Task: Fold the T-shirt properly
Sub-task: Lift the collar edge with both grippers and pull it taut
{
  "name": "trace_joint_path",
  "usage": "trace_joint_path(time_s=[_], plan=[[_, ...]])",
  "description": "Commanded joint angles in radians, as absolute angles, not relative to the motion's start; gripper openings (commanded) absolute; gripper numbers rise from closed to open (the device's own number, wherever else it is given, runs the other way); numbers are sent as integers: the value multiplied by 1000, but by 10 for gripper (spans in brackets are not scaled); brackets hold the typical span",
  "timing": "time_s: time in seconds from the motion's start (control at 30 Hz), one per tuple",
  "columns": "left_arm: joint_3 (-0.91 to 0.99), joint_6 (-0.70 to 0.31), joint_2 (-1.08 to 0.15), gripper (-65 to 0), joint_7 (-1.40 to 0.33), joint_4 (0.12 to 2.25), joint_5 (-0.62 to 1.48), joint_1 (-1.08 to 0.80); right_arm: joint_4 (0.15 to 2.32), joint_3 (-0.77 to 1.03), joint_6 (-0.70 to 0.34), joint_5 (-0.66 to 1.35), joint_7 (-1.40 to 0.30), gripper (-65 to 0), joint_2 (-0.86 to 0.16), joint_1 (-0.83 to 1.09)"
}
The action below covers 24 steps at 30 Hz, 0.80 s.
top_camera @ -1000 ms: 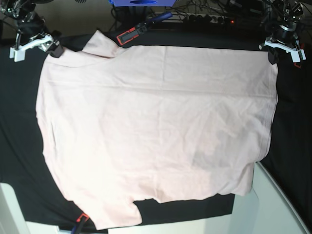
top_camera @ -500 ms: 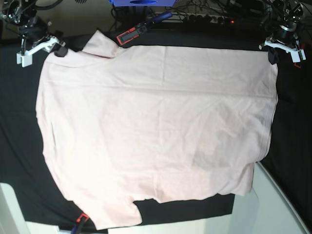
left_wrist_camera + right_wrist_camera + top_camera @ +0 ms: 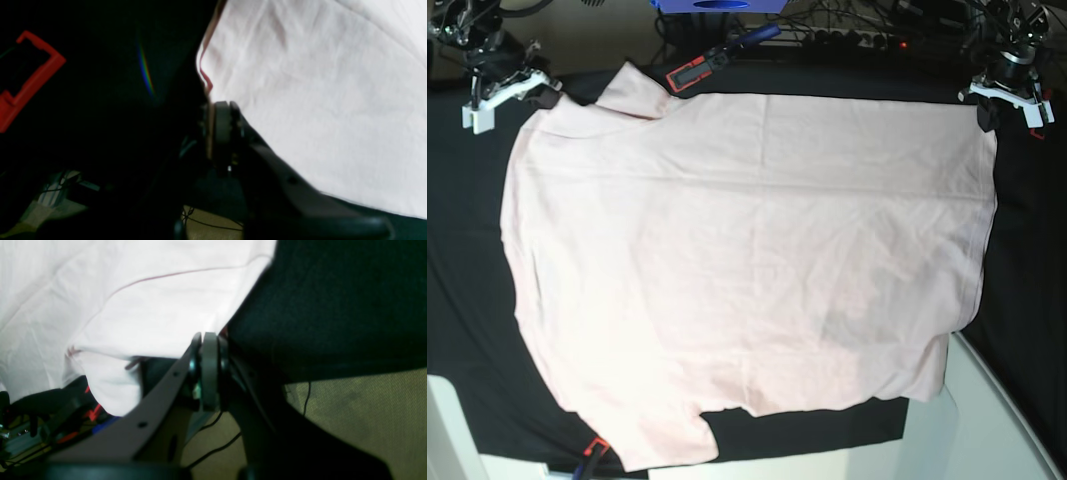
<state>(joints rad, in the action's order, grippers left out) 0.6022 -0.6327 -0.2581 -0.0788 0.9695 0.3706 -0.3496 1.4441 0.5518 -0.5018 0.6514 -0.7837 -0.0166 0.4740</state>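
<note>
- Black cloth [image 3: 467,250] covers most of a white table [image 3: 997,420]; the wrist views add a grey-brown floor [image 3: 350,413] with thin dark cables [image 3: 218,448].
- Only the base view shows the whole pale pink T-shirt [image 3: 747,250], spread across the cloth.
- Left fingers [image 3: 222,120] clench its corner; right fingers [image 3: 210,350] pinch the opposite corner of the same edge.
</note>
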Motion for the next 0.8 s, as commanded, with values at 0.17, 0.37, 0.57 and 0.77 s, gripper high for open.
trace_joint_path(time_s=[0.17, 0.37, 0.57, 0.77], plan=[[608, -633, -280, -650, -65, 1052, 380, -418, 1624, 559, -509, 667, -855, -650, -28, 515], [608, -633, -277, -650, -67, 1145, 380, -476, 1732, 628, -470, 671, -954, -650, -21, 526], [610, -633, -277, -650, -73, 1236, 383, -509, 1796, 725, -466, 673, -1020, -650, -24, 521], [610, -633, -274, -650, -76, 1293, 381, -507, 1867, 723, -460, 667, -1106, -650, -27, 490]])
